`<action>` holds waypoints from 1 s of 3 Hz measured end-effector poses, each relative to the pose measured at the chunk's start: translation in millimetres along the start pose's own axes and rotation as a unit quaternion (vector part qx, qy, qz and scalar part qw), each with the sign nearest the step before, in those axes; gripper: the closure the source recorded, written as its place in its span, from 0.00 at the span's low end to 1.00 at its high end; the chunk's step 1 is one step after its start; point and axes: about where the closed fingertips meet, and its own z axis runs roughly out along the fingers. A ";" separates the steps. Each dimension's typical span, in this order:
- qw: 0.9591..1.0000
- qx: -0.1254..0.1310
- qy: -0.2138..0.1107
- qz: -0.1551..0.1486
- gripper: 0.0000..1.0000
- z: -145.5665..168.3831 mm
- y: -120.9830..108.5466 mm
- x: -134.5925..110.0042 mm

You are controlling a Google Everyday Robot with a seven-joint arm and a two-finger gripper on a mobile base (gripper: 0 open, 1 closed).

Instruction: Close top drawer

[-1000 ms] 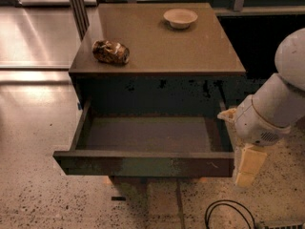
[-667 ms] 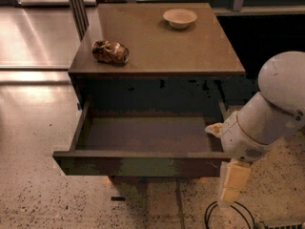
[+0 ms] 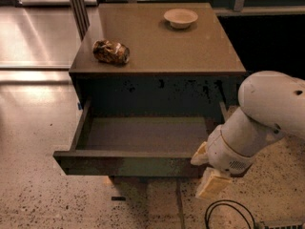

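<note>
The top drawer [image 3: 128, 162] is pulled wide open from the dark cabinet. Its long flat front panel has worn greenish scuffs, and its grey-brown inner floor [image 3: 143, 133] is bare. My gripper [image 3: 208, 176] hangs from the white arm at the drawer's right front corner, just in front of the right end of the panel. Its cream-coloured fingers [image 3: 212, 184] point down toward the floor.
On the cabinet top [image 3: 200, 46] lie a crumpled brown can [image 3: 111, 52] at the left and a small pale bowl [image 3: 180, 17] at the back. A black cable [image 3: 224, 213] loops on the speckled floor at the lower right. A metal post [image 3: 78, 6] stands behind at the left.
My arm and gripper have moved left and down, from beside the drawer's right side to its right front corner. The drawer has not moved.
</note>
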 end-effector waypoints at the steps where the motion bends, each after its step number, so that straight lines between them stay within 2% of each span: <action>1: 1.000 0.000 0.000 0.000 0.65 0.0 0.0 0.0; 2: 1.000 0.001 -0.001 0.002 0.88 0.8 0.6 0.3; 3: 1.000 0.008 -0.009 -0.019 1.00 12.1 -0.1 0.1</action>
